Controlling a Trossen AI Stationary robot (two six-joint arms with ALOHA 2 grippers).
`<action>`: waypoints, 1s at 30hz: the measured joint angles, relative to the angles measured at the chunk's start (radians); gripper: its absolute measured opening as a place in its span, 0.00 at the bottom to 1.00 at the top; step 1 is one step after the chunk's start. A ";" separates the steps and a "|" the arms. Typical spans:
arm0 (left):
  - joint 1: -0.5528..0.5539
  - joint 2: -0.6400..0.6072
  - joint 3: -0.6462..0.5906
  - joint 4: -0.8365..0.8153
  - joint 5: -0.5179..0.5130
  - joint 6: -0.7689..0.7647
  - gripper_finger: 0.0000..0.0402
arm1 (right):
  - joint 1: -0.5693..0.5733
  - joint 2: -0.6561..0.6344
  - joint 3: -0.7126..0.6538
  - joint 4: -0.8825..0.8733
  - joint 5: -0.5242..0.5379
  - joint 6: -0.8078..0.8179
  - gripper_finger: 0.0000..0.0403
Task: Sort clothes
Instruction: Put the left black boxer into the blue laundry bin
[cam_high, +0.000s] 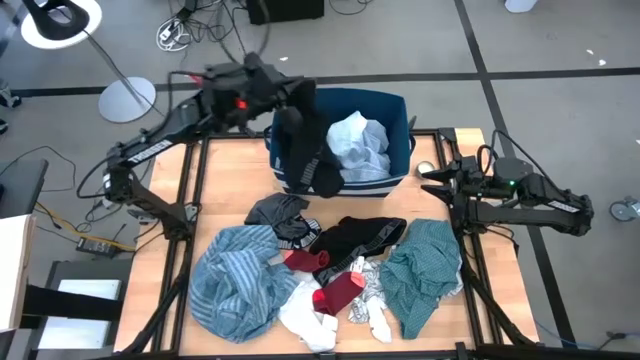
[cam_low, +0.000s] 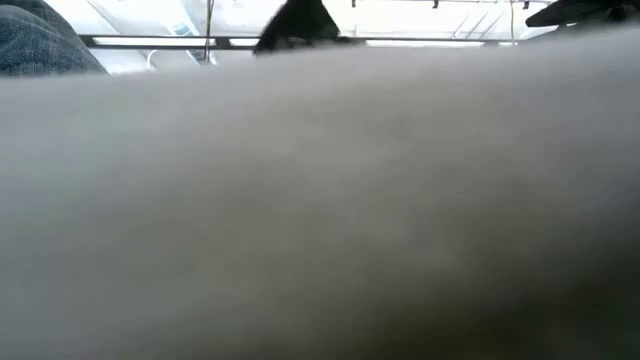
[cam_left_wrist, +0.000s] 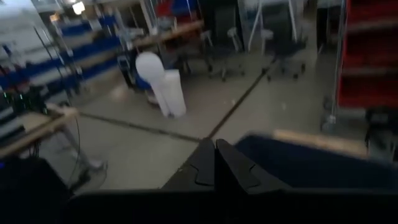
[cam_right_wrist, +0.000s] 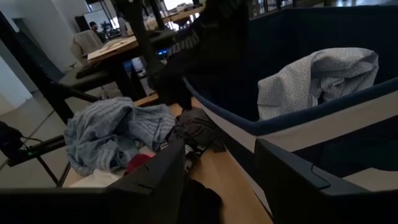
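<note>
My left gripper (cam_high: 290, 112) is above the left wall of the dark blue bin (cam_high: 395, 170), shut on a black garment (cam_high: 312, 165) that hangs down across the left part of the near rim; the garment also shows in the right wrist view (cam_right_wrist: 205, 56). A pale blue-white garment (cam_high: 360, 145) lies in the bin. The other clothes lie in a heap on the table: blue striped (cam_high: 235, 280), teal green (cam_high: 425, 268), black (cam_high: 355, 238), dark red (cam_high: 342, 292), white (cam_high: 305, 320) and dark grey (cam_high: 275, 210). My right gripper (cam_high: 432, 180) is open and empty just right of the bin. My left gripper holds the black garment by its upper end (cam_high: 293, 125), reaching in nearly level from the left. The arm hides the place of contact, and the left wrist view shows only the shut fingers (cam_left_wrist: 205, 167). The garment hangs slack below the gripper and across the left part of the bin's near rim.
The bin stands at the table's far edge, in the middle. Black frame rails (cam_high: 195, 200) run along both sides of the wooden table. A grey cloth blur close to the lens (cam_low: 320, 200) fills the low view.
</note>
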 joint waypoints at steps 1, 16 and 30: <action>0.004 0.010 -0.006 0.000 0.001 -0.010 0.01 | 0.000 0.000 0.000 0.000 0.000 0.000 0.48; 0.008 0.264 -0.037 -0.250 0.116 -0.197 0.05 | 0.000 0.000 0.000 -0.002 0.000 0.003 0.48; 0.009 0.350 0.039 -0.382 0.029 -0.163 0.38 | 0.000 0.000 0.000 -0.011 0.000 0.003 0.48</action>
